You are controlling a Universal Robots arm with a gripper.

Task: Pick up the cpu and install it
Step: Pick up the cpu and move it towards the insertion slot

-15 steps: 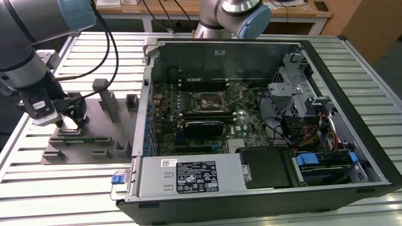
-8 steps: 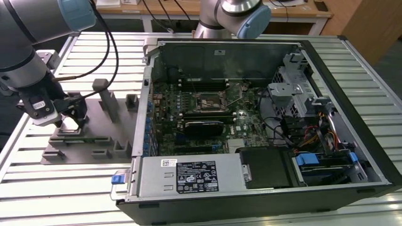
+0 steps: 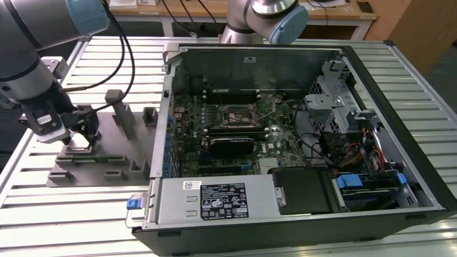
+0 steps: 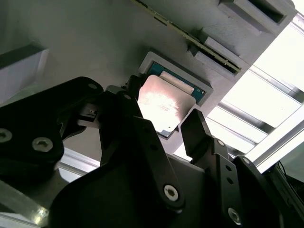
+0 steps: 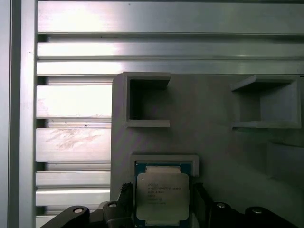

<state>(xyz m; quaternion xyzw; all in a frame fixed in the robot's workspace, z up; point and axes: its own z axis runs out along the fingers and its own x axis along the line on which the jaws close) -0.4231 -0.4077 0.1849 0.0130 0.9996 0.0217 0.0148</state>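
Note:
The cpu (image 5: 163, 197) is a small square chip with a shiny metal top (image 4: 165, 102). It lies in a shallow recess of the grey fixture plate (image 3: 93, 160) at the exterior view's left. My gripper (image 3: 77, 140) is down over that plate. In both wrist views its two black fingers (image 4: 194, 130) stand on opposite sides of the cpu. The gripper (image 4: 164, 111) is open around the cpu, which is still level with its recess. The black socket (image 3: 236, 116) sits in the middle of the motherboard inside the open computer case (image 3: 400, 123).
Grey upright blocks (image 3: 120, 110) stand on the fixture plate close to the gripper. Two open box-shaped pockets (image 5: 147, 99) lie beyond the cpu. The table is ribbed aluminium slats (image 5: 76, 99). A second arm (image 3: 275, 19) stands behind the case. Cables (image 3: 125, 48) hang by my arm.

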